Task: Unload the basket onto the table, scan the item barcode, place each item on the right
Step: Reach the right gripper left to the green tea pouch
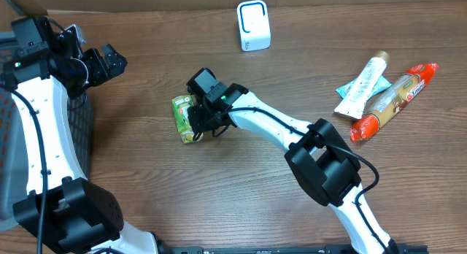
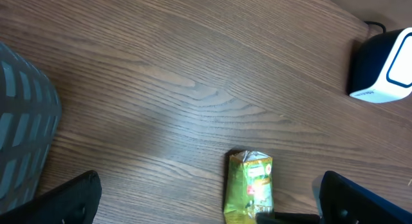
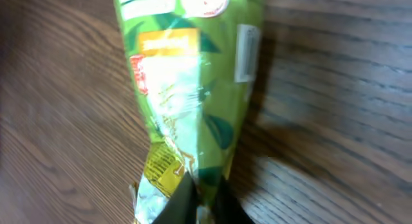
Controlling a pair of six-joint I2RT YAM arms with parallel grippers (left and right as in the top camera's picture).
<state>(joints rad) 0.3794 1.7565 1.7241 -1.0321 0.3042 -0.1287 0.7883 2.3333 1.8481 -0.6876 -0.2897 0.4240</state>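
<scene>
A green snack packet (image 1: 184,120) lies on the wooden table left of centre. My right gripper (image 1: 195,127) is shut on its near end; in the right wrist view the two dark fingers (image 3: 182,201) pinch the crimped edge of the green packet (image 3: 187,95). A white barcode scanner (image 1: 253,25) stands at the table's far edge, also visible as the scanner (image 2: 385,66) at the right in the left wrist view. My left gripper (image 1: 109,63) hangs open at the far left, apart from the packet (image 2: 250,187), with its fingers (image 2: 64,201) wide.
A white and teal tube (image 1: 363,86), an orange sausage-shaped pack (image 1: 394,101) and a teal sachet (image 1: 350,88) lie together at the right. A dark mesh basket (image 1: 79,137) stands at the left edge under my left arm.
</scene>
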